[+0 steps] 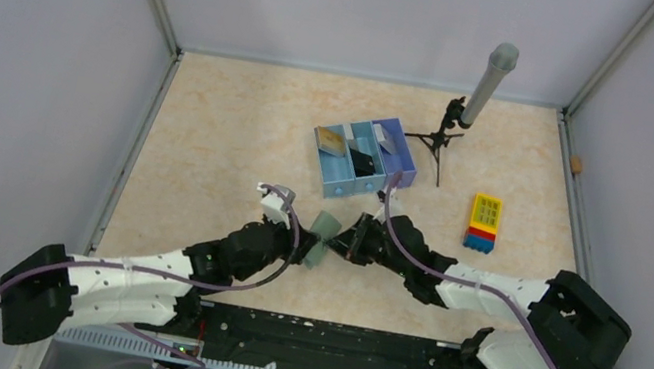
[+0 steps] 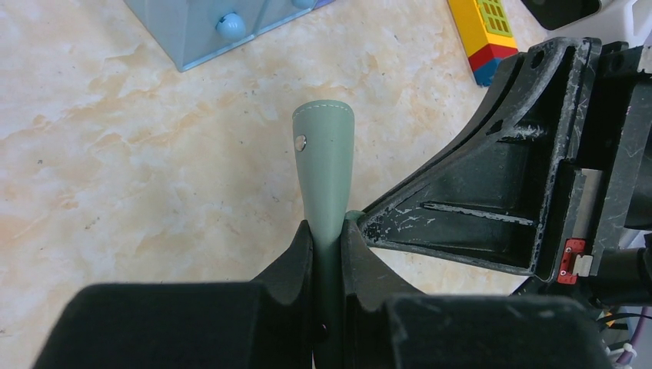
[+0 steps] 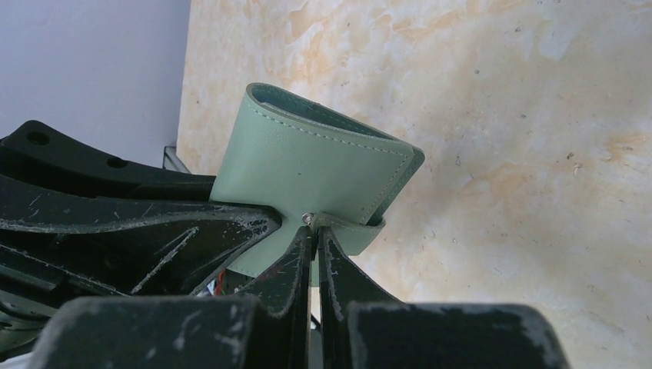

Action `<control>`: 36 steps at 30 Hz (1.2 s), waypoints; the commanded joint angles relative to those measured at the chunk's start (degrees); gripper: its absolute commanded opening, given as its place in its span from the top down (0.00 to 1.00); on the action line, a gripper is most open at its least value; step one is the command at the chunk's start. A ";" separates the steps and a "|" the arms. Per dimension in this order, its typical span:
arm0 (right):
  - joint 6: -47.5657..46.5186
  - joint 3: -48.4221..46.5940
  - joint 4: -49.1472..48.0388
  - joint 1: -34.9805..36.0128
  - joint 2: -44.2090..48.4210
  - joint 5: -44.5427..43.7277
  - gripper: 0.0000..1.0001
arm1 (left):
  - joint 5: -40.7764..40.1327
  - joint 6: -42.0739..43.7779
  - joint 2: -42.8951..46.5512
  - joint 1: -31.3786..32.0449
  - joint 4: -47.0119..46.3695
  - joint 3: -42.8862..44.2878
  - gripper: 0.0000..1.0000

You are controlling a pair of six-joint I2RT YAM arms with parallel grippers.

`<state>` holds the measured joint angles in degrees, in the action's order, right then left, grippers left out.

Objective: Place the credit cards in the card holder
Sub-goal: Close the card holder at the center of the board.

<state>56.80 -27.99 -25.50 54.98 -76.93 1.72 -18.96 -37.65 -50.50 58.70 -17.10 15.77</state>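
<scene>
**Top external view.**
- Card holder: grey-green, at the near middle of the table. It sits between the left gripper and the right gripper, which meet on it from either side.
- Blue tray: three compartments, just beyond the holder and apart from it. Its contents are too small to name.
- Brick block: yellow, red and blue, to the right.
- Tripod: carries a grey cylinder, behind the tray.
- How the jaws stand cannot be told from here.

**Left wrist view.**
- Left gripper: jaws narrow, clamped on the near edge of the card holder.
- The holder is seen edge-on and folded, with a metal stud on its side.
- The right gripper's black frame meets the holder from the right.
- A corner of the tray and the brick block show at the top.

**Right wrist view.**
- Right gripper: fingers all but together, pinching the holder's small closure tab beside the stud.
- Card holder: only this view shows its broad stitched face, with the fold gaping slightly at the top.
- The left gripper's black frame shows at the lower left.
</scene>
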 commanded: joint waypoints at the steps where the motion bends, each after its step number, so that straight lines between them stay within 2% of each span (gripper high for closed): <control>1: 0.93 -4.34 -3.10 -0.23 -1.02 -0.13 1.00 | 1.73 -1.78 -0.61 1.23 -6.12 2.07 1.00; 12: 1.76 -6.07 -3.40 -0.22 -3.82 0.58 1.00 | 2.10 -3.88 -3.42 2.03 -8.45 1.63 1.00; 21: 3.47 -5.27 -2.88 -0.22 -4.41 0.07 1.00 | -1.58 -6.69 -3.62 2.21 -4.39 1.80 1.00; 29: 5.33 -5.51 -3.58 -0.23 -5.52 0.05 1.00 | -0.16 -7.30 -4.28 2.19 -5.11 1.32 1.00; 36: 6.05 -5.21 -4.12 -0.23 -5.78 0.26 0.94 | -0.18 -7.48 -4.43 2.26 -5.05 1.11 1.00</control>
<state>61.54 -30.13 -24.40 54.94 -82.63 1.83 -22.59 -43.35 -55.02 59.77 -16.62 15.77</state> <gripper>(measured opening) 0.051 0.111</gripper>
